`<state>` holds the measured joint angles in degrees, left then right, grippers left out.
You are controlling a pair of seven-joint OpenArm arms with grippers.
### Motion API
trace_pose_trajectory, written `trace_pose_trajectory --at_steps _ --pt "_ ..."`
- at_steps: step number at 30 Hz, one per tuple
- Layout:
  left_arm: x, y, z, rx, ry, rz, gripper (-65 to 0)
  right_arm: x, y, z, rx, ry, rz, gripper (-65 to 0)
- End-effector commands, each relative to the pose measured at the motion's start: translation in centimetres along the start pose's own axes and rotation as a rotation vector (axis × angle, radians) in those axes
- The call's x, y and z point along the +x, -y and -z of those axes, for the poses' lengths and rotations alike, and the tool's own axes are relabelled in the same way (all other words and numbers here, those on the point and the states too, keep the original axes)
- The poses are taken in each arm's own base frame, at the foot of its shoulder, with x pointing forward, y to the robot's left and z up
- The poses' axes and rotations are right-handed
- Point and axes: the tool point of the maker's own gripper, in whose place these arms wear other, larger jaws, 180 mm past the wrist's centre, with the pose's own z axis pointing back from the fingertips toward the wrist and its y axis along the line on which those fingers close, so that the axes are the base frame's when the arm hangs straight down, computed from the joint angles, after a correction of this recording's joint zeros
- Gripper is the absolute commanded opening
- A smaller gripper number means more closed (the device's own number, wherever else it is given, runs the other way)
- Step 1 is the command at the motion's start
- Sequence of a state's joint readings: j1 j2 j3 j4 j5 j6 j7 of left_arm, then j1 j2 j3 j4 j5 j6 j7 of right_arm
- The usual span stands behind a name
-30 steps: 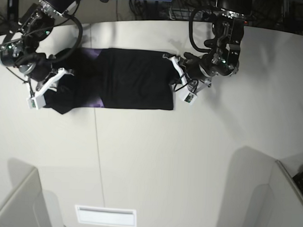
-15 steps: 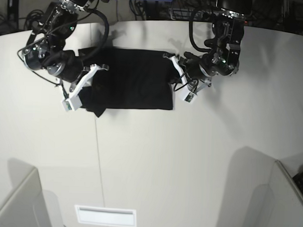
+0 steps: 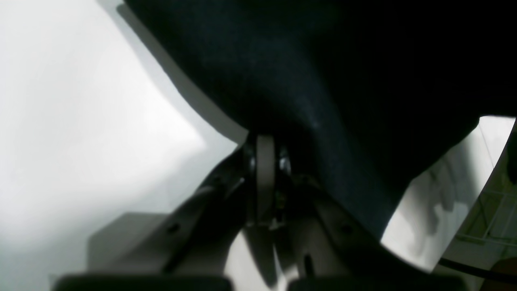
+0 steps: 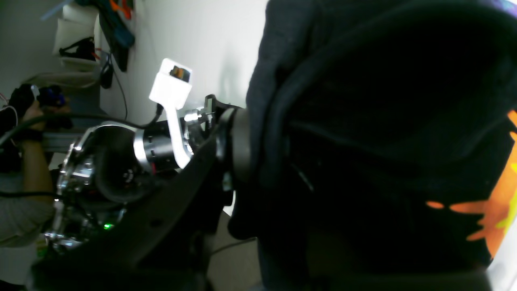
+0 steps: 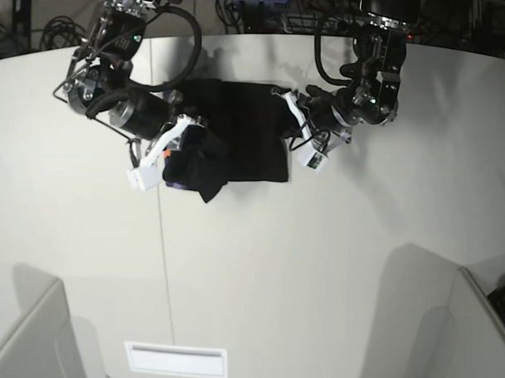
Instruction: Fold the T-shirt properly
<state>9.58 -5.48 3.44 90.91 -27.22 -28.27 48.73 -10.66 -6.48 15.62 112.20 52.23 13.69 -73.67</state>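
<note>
No legible text, label, brand or number found; the shirt (image 4: 363, 121) print appears purely pictorial.

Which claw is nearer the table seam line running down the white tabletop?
Right. The right claw, carrying a bunched end of the black cotton T-shirt, hangs just beside the seam line. The left claw grips the shirt's opposite edge, farther off.

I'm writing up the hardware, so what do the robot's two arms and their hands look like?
Both arms are black with glossy housings and looping black cables. The right arm and the left arm each carry a white camera bracket by the wrist. A small green light glows on the left arm. The left hand has dark fingers flanking a pale grey centre strip.
</note>
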Motion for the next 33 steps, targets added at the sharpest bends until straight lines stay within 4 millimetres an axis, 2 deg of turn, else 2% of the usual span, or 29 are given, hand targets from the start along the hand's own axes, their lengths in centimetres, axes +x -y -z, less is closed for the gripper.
trace_pose_trajectory --at_steps 1,7,12,15,17,24,28,33 --pt "1.4 0.3 -0.4 -0.008 0.042 0.018 -65.0 0.9 -0.4 -0.3 0.017 0.031 -0.009 -65.0" --pt "3.1 1.3 -2.0 -0.003 0.101 0.066 -65.0 1.4 1.2 -1.1 -0.027 0.050 -0.025 -65.0" --pt "2.8 1.2 -2.1 0.000 0.098 0.063 -65.0 0.8 1.2 -0.7 -0.020 0.039 -0.012 -65.0" --pt "1.8 0.5 -2.7 0.017 0.071 0.075 -65.0 0.9 1.3 -0.8 -0.023 0.038 -0.015 -65.0" --pt "1.8 0.1 -3.2 0.029 0.069 0.091 -65.0 0.9 1.5 -0.9 -0.031 0.036 -0.023 -65.0" --pt "1.0 -2.4 -8.0 0.146 0.101 0.098 -65.0 1.1 1.9 -1.2 -0.043 0.035 -0.031 -65.0" --pt "-1.4 -2.8 -10.5 0.166 0.062 0.138 -65.0 1.6 1.8 -1.2 -0.041 0.063 -0.029 -65.0" --pt "-4.9 -5.7 -14.5 0.259 0.015 0.113 -65.0 1.6 2.0 -1.3 -0.047 0.068 -0.029 -65.0"
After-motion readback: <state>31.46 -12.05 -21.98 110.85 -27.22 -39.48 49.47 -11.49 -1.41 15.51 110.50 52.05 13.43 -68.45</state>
